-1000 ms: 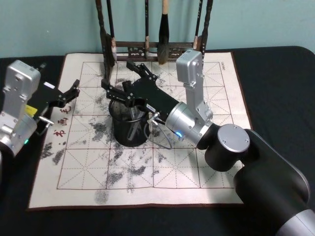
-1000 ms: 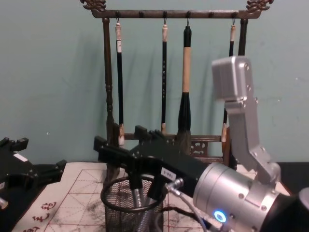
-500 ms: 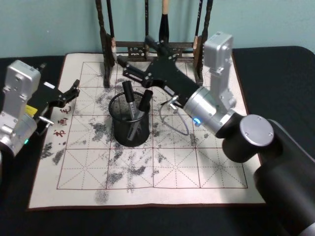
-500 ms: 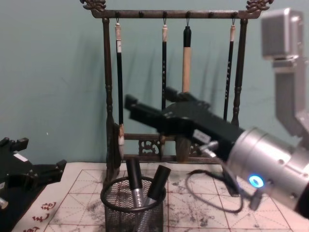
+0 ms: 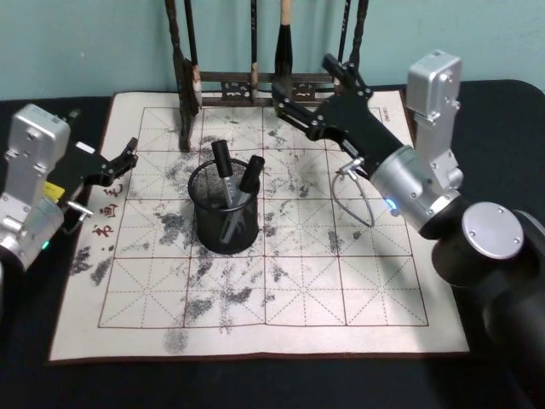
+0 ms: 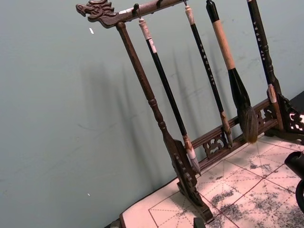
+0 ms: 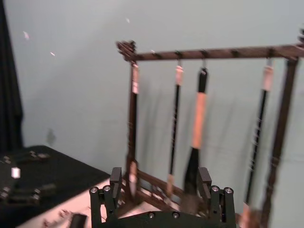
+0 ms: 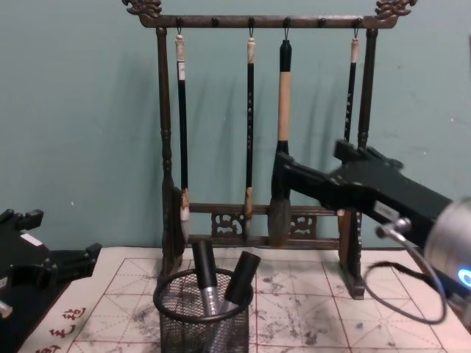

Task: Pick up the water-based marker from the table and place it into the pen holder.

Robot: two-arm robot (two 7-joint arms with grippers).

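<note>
your marker [image 5: 252,173] sits in the holder [image 5: 225,223]; right hand [image 5: 313,90] open, empty, so just park it.

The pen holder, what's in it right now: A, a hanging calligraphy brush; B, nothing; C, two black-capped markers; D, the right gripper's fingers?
C: two black-capped markers stand tilted inside the pen holder, while the right gripper is up near the brush rack, open and holding nothing.
</note>
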